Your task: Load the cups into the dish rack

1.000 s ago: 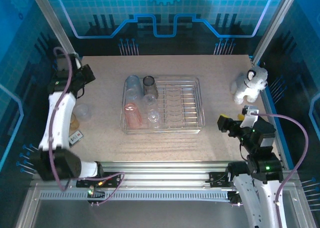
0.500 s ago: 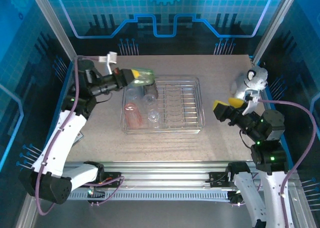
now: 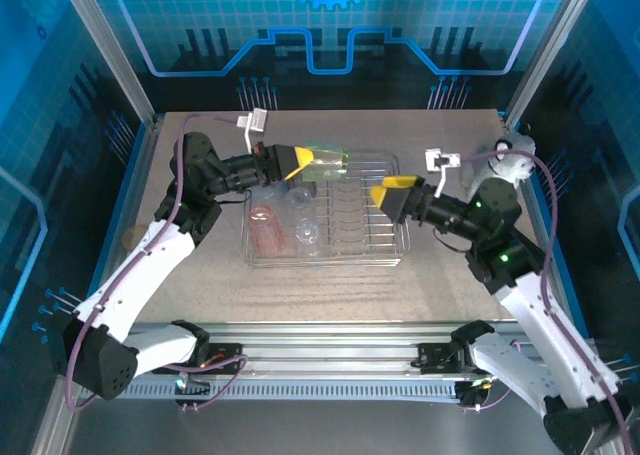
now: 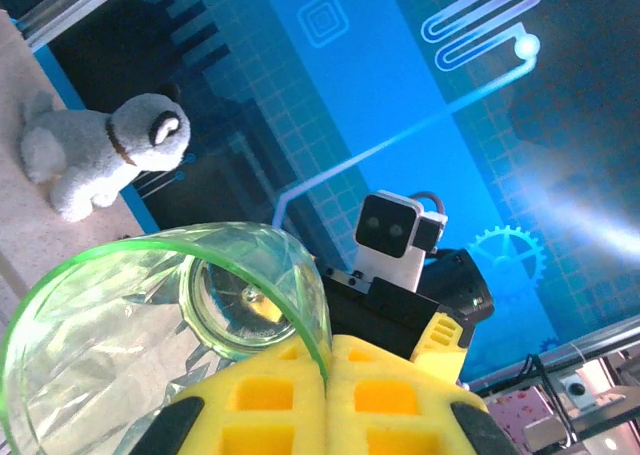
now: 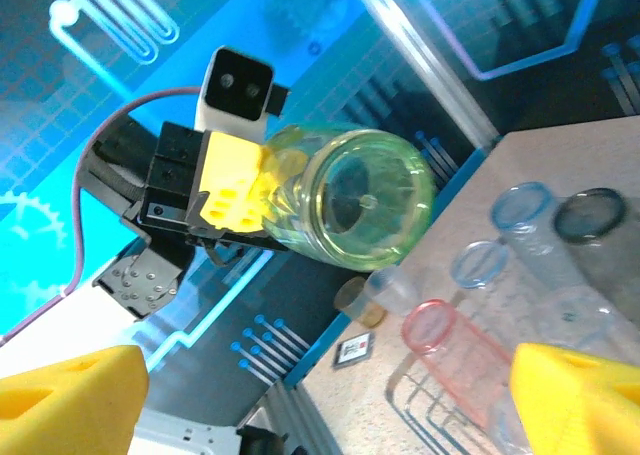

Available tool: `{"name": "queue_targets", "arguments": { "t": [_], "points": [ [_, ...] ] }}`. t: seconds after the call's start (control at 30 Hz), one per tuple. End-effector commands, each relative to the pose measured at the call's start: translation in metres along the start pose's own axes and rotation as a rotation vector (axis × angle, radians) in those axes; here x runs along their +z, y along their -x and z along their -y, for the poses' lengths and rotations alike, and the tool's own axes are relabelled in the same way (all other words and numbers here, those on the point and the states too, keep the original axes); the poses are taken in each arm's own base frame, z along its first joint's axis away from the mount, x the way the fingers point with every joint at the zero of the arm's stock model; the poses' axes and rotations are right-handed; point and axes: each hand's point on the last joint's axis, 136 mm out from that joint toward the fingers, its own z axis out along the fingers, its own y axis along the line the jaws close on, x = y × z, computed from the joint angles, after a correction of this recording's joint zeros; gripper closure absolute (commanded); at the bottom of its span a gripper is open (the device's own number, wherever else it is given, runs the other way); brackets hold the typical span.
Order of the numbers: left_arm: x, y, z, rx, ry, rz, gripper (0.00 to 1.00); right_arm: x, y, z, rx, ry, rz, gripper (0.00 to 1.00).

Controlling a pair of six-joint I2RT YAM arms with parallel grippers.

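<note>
Setting: a speckled table (image 3: 200, 275) stood inside blue-panelled walls.
Dish rack (image 3: 385, 247): sat mid-table, with a pink cup (image 3: 264, 230) and clear ones lying in its left side.
Left gripper (image 3: 300, 161): jaws were clamped on the pale green cup (image 3: 328, 162) (sideways, gripped at its rim), over the rack's far rim.
Right gripper (image 3: 393, 187): jaws stood wide apart, over the rack's right edge.
Tag (image 5: 352, 348): its print was too small to read.

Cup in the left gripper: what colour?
Pale green translucent cup; clearest in right wrist view.
</note>
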Motion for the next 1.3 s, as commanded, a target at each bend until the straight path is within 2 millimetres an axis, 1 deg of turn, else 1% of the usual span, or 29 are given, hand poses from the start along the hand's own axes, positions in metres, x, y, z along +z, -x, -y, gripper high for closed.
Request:
{"name": "queue_targets", "arguments": {
  "t": [0.0,0.1,0.3,0.33,0.43,0.6,0.73,0.83,0.93,0.97,1.0,1.03,1.07,1.1,1.13,1.17,1.27],
  "points": [
    [0.002,-0.005,0.018,0.024,-0.080,-0.024,1.00,0.015,0.018,-0.029,-0.087,0.090,0.034,0.05],
    [0.003,-0.008,0.019,0.023,-0.091,-0.037,1.00,0.029,0.018,-0.031,-0.089,0.117,0.015,0.05],
    [0.006,-0.014,0.020,0.014,-0.103,-0.065,1.00,0.048,0.017,-0.038,-0.099,0.169,-0.021,0.02],
    [0.007,-0.015,0.020,0.012,-0.103,-0.069,1.00,0.050,0.020,-0.044,-0.118,0.195,-0.013,0.02],
    [0.010,-0.016,0.019,0.008,-0.108,-0.075,1.00,0.058,0.018,-0.049,-0.133,0.211,-0.037,0.02],
    [0.013,-0.019,0.019,-0.002,-0.119,-0.086,1.00,0.067,0.013,-0.046,-0.135,0.207,-0.074,0.08],
    [0.013,-0.023,0.016,-0.009,-0.118,-0.094,1.00,0.071,0.013,-0.043,-0.143,0.194,-0.082,0.13],
    [0.013,-0.027,0.014,-0.015,-0.116,-0.104,1.00,0.073,0.011,-0.041,-0.144,0.184,-0.095,0.19],
    [0.012,-0.031,0.010,-0.022,-0.106,-0.108,1.00,0.074,0.007,-0.038,-0.148,0.165,-0.103,0.29],
    [0.012,-0.032,0.008,-0.024,-0.099,-0.109,0.91,0.074,0.007,-0.036,-0.150,0.151,-0.104,0.33],
    [0.011,-0.033,0.007,-0.022,-0.095,-0.108,0.79,0.074,0.005,-0.032,-0.153,0.130,-0.106,0.39],
    [0.011,-0.033,0.006,-0.018,-0.093,-0.107,0.68,0.073,0.005,-0.029,-0.158,0.109,-0.108,0.42],
    [0.010,-0.034,0.006,-0.014,-0.093,-0.108,0.50,0.071,0.003,-0.023,-0.161,0.073,-0.120,0.45],
    [0.009,-0.035,0.005,-0.009,-0.089,-0.108,0.29,0.070,0.000,-0.015,-0.167,0.025,-0.133,0.49],
    [0.008,-0.037,0.004,-0.005,-0.079,-0.110,0.14,0.068,-0.001,-0.008,-0.178,-0.021,-0.145,0.52],
    [0.006,-0.039,0.002,0.000,-0.063,-0.113,0.02,0.065,-0.003,-0.002,-0.203,-0.067,-0.163,0.56],
    [-0.003,-0.042,-0.008,0.040,0.017,-0.106,0.01,0.057,-0.008,0.015,-0.252,-0.175,-0.216,0.61]
  ]
}}
